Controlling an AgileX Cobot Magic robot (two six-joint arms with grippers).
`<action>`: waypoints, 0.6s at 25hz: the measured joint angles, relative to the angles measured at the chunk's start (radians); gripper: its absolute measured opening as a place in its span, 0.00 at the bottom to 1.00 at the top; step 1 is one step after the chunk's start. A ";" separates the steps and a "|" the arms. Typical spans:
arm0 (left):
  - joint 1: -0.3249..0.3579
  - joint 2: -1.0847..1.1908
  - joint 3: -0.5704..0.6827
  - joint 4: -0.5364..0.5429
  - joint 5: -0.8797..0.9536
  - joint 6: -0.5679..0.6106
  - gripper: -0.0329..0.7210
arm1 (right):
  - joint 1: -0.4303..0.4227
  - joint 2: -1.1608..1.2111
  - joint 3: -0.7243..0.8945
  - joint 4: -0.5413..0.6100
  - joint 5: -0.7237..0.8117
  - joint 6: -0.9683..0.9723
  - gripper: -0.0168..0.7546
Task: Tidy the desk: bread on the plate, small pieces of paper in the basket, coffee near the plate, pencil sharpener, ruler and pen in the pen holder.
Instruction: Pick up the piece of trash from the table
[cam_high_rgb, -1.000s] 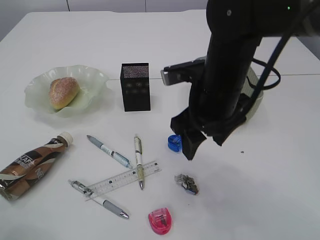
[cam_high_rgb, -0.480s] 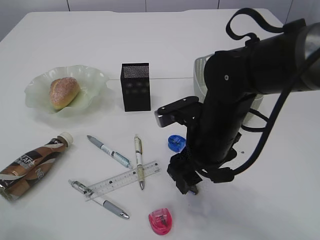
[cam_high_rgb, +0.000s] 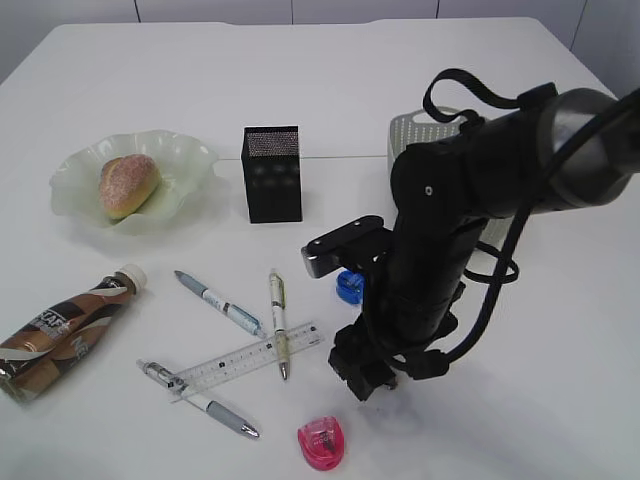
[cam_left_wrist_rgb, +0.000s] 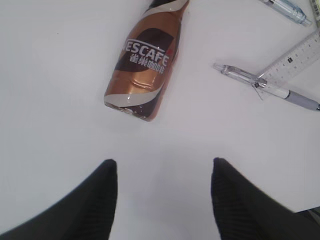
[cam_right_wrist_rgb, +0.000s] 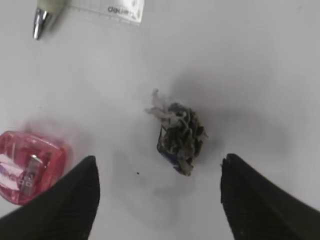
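We see bread on plate; coffee bottle lying sideways; crumpled paper on table; pens, ruler, pink sharpener scattered.

Bread on plate, left of holder

A white table fills nearly the whole exterior view. A thin seam crosses it side to side, a little above centre. At 12 o'clock, beyond the far edge, stands a row of pale grey panels split by vertical joints (whether wall or cabinet cannot be told). In the right wrist view a tiny dark speck lies on the tabletop toward 7 o'clock.
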 joint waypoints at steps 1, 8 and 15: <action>0.000 0.000 0.000 0.000 -0.002 0.000 0.62 | 0.000 0.002 0.000 0.002 -0.007 0.000 0.74; 0.000 0.000 0.000 0.000 -0.020 0.000 0.62 | 0.000 0.030 0.000 0.020 -0.046 -0.002 0.72; 0.000 0.000 0.000 0.000 -0.020 0.000 0.62 | 0.000 0.049 0.000 0.039 -0.078 -0.002 0.66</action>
